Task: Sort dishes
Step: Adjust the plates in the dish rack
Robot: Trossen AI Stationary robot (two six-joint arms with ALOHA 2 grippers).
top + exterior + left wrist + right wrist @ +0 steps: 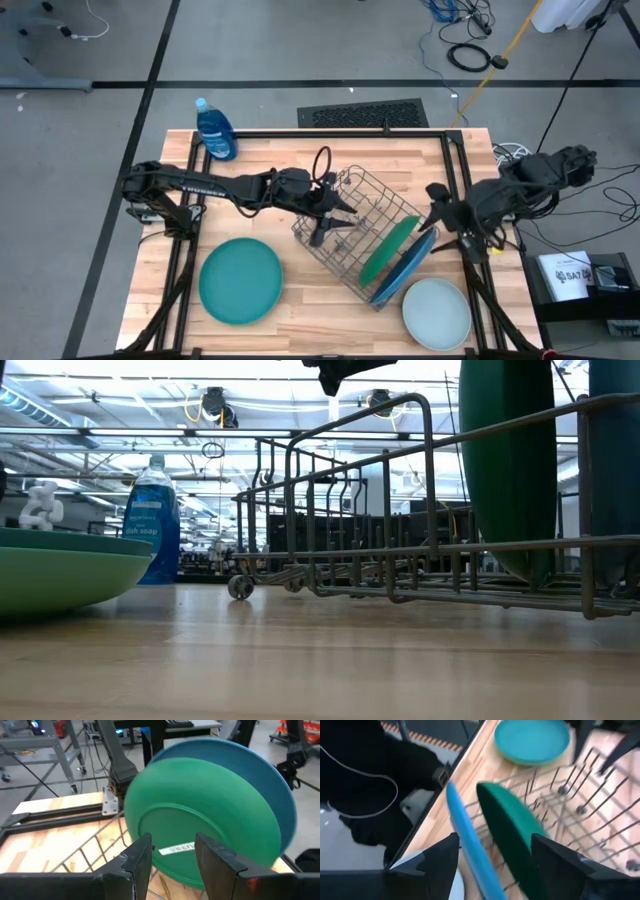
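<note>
Standing on edge in wire rack: smooth round green plate, blue plate; both jaws parted, empty.

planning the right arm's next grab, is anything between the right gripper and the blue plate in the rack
Nothing visible does. The right gripper is open at the rack's outer end, and the blue plate's rim is just ahead of its fingers, with the green plate right beside it.

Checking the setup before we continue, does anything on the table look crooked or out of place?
The wire rack sits skewed, at an angle to the table's edges. The green plate and blue plate lean in its end. Nothing looks spilled or broken.
</note>
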